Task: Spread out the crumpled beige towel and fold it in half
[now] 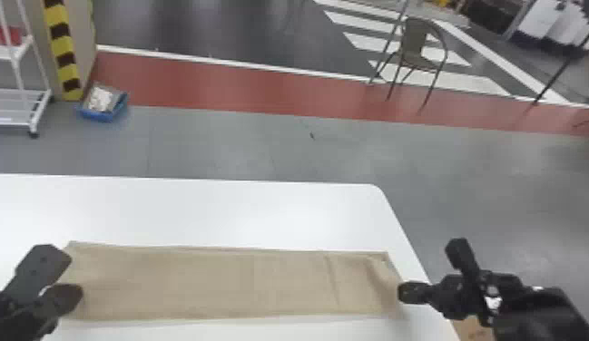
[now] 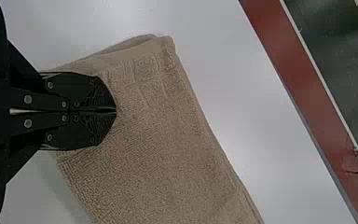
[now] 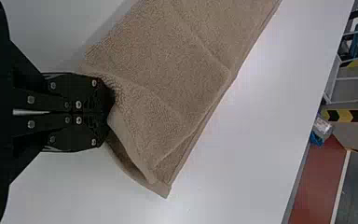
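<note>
firstly, one white table [image 1: 225, 211], which is supporting the rest. one beige towel [image 1: 216, 283], lying on it as a long layered strip. one left gripper [image 1: 76, 278], by its wrist view, is pinching the towel's left end; one right gripper [image 1: 429, 268], by its wrist view, is pinching the right end.

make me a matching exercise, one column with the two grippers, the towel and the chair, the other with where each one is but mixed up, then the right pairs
Column one
1. left gripper
2. right gripper
3. towel
4. chair

Column two
A. on the floor beyond the table
B. at the towel's right end
C. laid out as a long strip on the white table
D. at the towel's left end

Right pairs
1-D
2-B
3-C
4-A
</note>
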You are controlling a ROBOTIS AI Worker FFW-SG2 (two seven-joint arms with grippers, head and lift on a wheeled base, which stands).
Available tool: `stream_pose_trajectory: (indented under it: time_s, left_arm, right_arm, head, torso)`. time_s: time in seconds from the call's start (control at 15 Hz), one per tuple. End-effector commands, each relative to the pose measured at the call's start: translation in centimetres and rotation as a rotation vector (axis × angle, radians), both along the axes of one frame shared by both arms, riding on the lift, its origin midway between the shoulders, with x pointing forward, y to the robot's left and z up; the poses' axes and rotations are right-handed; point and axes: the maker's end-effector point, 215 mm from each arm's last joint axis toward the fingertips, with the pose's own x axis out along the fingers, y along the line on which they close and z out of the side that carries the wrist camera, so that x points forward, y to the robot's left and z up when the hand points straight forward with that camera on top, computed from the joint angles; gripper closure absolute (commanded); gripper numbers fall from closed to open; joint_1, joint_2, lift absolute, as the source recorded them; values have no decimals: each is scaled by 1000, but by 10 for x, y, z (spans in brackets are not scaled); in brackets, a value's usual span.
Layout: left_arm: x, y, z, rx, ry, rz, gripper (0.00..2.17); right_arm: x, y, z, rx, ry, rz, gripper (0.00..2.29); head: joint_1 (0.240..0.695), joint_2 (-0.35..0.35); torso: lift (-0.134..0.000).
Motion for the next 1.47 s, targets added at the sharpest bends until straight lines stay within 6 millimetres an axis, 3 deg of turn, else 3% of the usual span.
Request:
stream_pose_trajectory:
  time_s: [0.0,0.13,0.4,0.6,0.8,1.0,1.4]
  left_arm:
    - [4,7,0,7,-3,9,1504]
    - [7,7,1,6,-3,12,1504]
    - [9,13,3,7,-9,20,1504]
    - [9,14,2,4,-5,24,1504]
    - [9,0,2,-8,0,8,1504]
    - [9,0,1,-7,1,5,1504]
    - [14,-1,3,-9,-12,2,1504]
  right_arm:
    - [-3,-12,5,-4,8,-10,1598]
    - [-7,-19,10,-9,21,-1,1598]
    - [-15,-54,27,-22,-14,-49,1598]
    - [-9,-40,22,-9,-26,-37,1598]
    - [5,-13,13,-3,-70,-13,1598]
    - [21,8,8,-3,-99,6,1598]
    - [7,36,-5,71,-7,86,1598]
  head:
    - [695,-350]
    - [695,-350]
    - [695,-350]
    - [695,-350]
    - [695,-350]
    - [695,-350]
    - [695,-335]
  torso:
    - [0]
    - [0]
    - [0]
    - [0]
    - [0]
    - [0]
    - [0]
